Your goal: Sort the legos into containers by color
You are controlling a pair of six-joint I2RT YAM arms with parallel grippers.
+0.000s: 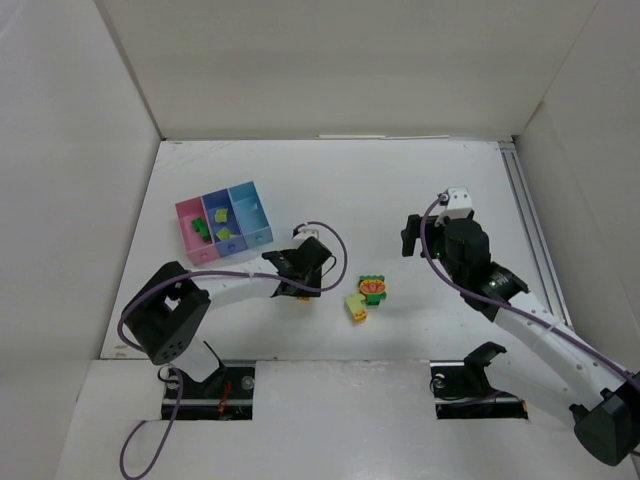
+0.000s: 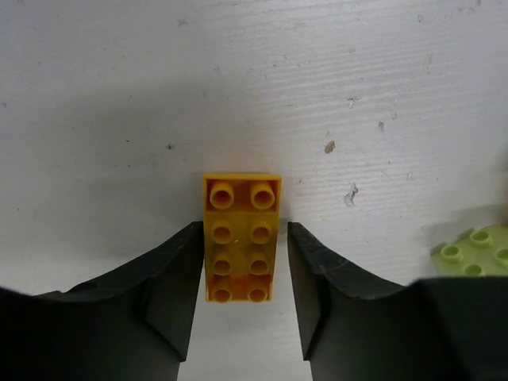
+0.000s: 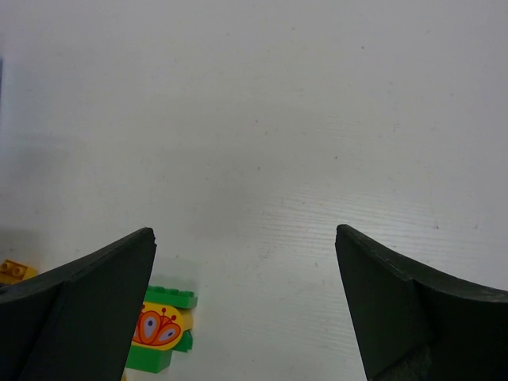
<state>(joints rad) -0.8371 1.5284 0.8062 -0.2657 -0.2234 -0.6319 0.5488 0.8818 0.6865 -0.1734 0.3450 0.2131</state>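
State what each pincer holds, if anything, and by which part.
Nothing is clamped yet. The left pincer straddles the orange brick across its long sides, a slight gap showing; the right pincer is open and empty.

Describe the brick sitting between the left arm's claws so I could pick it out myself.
On the white table, find the left gripper, just right of the pink and blue containers. Between its fingers lies the orange brick, a two-by-four-stud piece. Its orange colour sets it apart from the pale green plate beside it.
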